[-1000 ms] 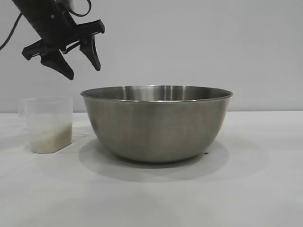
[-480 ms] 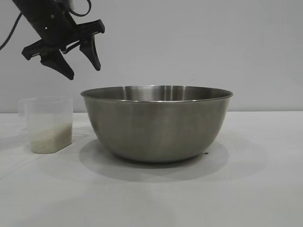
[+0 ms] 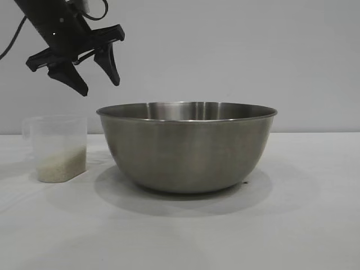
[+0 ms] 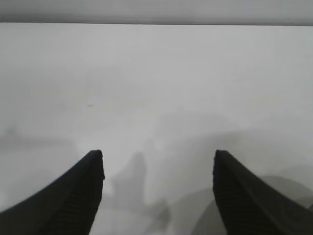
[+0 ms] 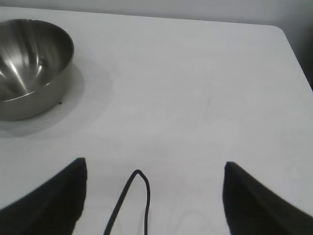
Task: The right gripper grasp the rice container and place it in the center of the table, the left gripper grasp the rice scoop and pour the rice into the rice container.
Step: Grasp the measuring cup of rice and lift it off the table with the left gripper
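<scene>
The rice container (image 3: 185, 152), a wide steel bowl, stands on the white table (image 3: 225, 236) at the middle of the exterior view. To its left stands the rice scoop (image 3: 56, 140), a clear plastic cup holding a low layer of rice (image 3: 61, 166). My left gripper (image 3: 100, 88) hangs open and empty above the gap between scoop and bowl, touching neither. In the left wrist view the left gripper (image 4: 158, 154) shows only bare table between its fingers. My right gripper (image 5: 155, 163) is open and empty, well away from the rice container (image 5: 29, 68).
A thin black cable (image 5: 132, 196) loops over the table between the right gripper's fingers. The table's far corner and edge (image 5: 283, 34) show in the right wrist view. A plain grey wall (image 3: 236, 56) stands behind the table.
</scene>
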{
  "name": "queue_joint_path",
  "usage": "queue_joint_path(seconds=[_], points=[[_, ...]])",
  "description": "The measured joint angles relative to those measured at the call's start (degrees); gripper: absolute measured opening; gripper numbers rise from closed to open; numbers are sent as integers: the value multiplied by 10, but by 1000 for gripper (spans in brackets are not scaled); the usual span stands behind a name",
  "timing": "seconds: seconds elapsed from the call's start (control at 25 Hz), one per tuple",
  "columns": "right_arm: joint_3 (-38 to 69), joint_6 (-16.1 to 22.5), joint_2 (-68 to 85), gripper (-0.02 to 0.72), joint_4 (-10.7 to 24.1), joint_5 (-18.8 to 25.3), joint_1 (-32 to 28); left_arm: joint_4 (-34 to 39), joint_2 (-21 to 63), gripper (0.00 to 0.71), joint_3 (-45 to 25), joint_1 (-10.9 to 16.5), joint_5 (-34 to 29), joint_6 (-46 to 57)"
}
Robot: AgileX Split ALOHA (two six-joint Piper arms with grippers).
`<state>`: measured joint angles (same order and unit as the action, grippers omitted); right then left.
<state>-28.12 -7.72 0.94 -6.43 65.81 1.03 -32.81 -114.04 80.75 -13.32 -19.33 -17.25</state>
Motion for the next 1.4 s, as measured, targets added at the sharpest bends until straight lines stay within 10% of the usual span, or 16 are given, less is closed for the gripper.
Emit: queue_joint_path(seconds=[1.04,1.4], points=[[0,4,0,496,0,-1,21,294,275,422,-22,0,-356,103],[0,5,0,496,0,-1,21,294,418,422,-198,0,-294,129]])
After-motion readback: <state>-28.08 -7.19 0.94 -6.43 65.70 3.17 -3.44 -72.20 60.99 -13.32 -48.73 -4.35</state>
